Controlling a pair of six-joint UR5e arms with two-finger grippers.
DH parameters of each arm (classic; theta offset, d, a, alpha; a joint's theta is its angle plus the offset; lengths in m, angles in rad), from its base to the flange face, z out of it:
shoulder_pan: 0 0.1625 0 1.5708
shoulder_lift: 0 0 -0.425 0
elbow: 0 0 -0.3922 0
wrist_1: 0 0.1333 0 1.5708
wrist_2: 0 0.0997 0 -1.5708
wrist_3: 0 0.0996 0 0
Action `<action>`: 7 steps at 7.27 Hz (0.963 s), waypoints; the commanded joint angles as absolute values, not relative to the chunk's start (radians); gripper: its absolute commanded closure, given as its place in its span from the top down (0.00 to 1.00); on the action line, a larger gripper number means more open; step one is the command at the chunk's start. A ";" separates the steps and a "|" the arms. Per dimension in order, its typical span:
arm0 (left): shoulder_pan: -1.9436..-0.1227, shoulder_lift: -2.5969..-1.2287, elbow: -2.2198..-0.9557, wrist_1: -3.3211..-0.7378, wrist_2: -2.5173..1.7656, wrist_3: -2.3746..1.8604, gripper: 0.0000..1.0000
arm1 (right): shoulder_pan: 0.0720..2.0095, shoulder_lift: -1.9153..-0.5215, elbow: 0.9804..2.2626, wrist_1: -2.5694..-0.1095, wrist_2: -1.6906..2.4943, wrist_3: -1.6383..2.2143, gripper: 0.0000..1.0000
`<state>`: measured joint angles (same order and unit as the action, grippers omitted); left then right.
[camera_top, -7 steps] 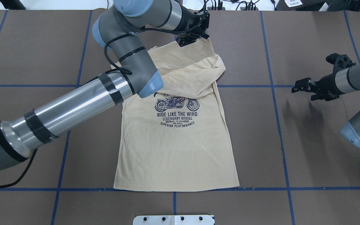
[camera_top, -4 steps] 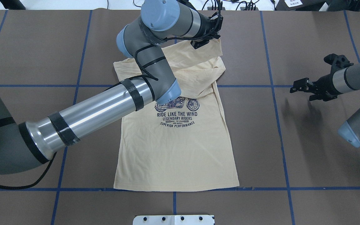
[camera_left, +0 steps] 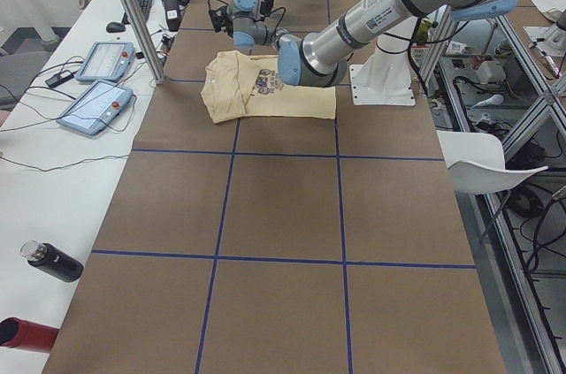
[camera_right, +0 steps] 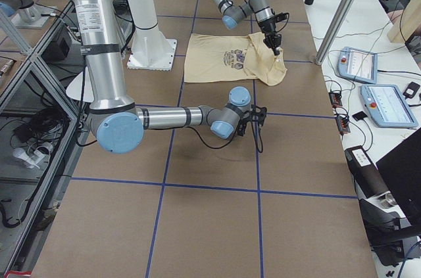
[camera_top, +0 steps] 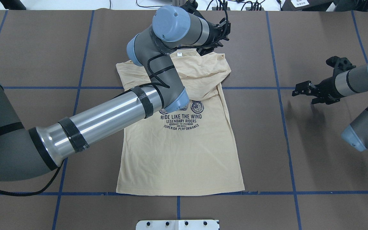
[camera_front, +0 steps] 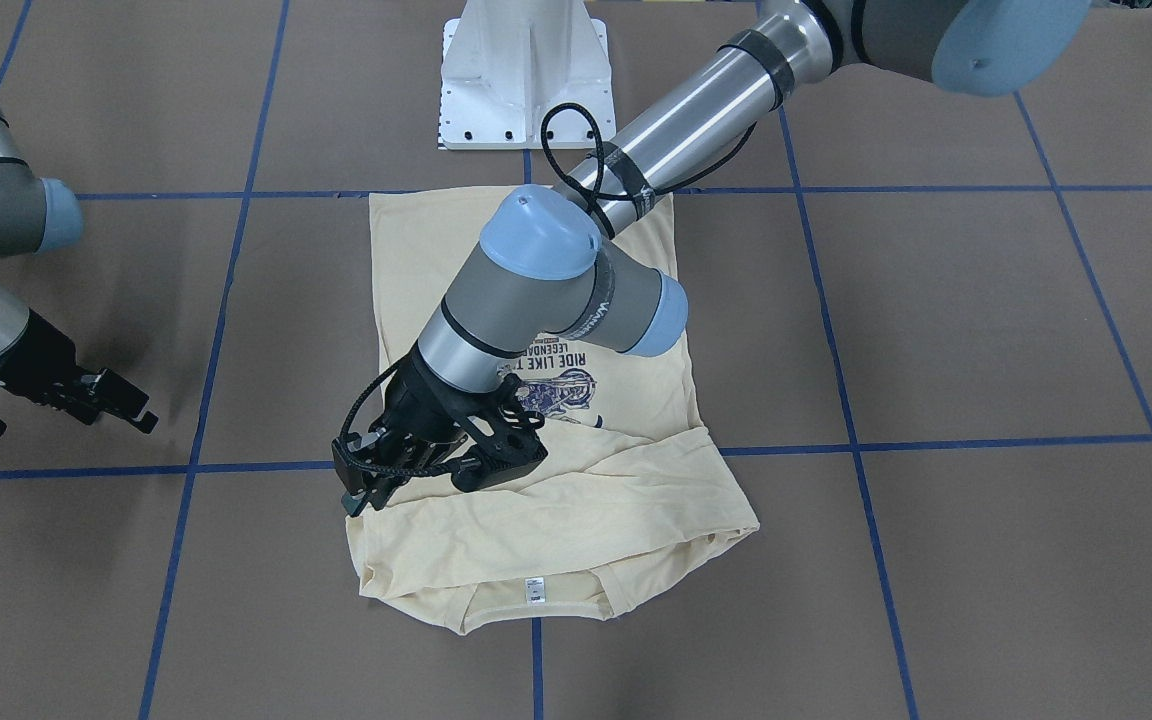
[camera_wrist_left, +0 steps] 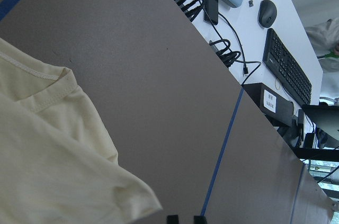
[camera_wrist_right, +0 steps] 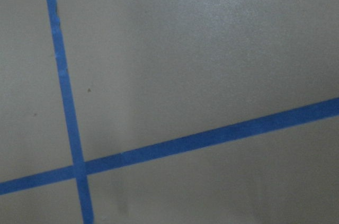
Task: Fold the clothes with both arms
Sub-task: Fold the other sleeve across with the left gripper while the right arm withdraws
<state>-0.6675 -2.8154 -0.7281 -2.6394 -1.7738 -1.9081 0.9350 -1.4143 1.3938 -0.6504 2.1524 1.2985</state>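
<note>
The clothes, one cream-yellow shirt [camera_top: 177,153], lie print-up on the brown table, hem toward the robot. The top part is folded over, and the white neck label [camera_front: 534,590] shows at the far edge. My left gripper [camera_top: 209,51] is raised at the shirt's far right corner, its jaws close together, and it appears shut on the fabric edge. In the left wrist view the shirt [camera_wrist_left: 42,155] runs in a peak toward the fingertips [camera_wrist_left: 172,218]. My right gripper [camera_top: 305,94] hovers open over bare table, well to the right of the shirt.
The white pedestal [camera_front: 526,70] stands at the robot's side of the table. Blue tape lines [camera_wrist_right: 159,150] grid the brown surface. Past the far edge lie a keyboard [camera_wrist_left: 288,70], cables and control pendants [camera_right: 358,64]. An upright pole [camera_right: 342,15] rises near that edge.
My left gripper carried the shirt's top edge to the right, then lowered it. The fold has settled flatter and the neck label now shows. The right gripper drifted slightly left.
</note>
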 commanded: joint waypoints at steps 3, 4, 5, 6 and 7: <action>-0.675 -2.576 -1.116 -2.597 -1.928 -1.919 0.80 | 0.695 -1.396 1.633 -0.667 1.902 1.778 1.00; -0.676 -2.412 -1.345 -2.520 -1.977 -1.904 0.80 | 0.634 -1.402 1.696 -0.673 1.846 1.864 1.00; -0.681 -2.299 -1.485 -2.487 -1.977 -1.863 0.80 | 0.589 -1.417 1.779 -0.746 1.838 1.966 1.00; -0.686 -2.211 -1.562 -2.484 -1.979 -1.803 0.80 | 0.493 -1.474 1.884 -0.840 1.766 2.035 0.99; -0.705 -2.169 -1.590 -2.484 -1.983 -1.752 0.80 | 0.363 -1.549 1.955 -0.854 1.626 2.116 0.99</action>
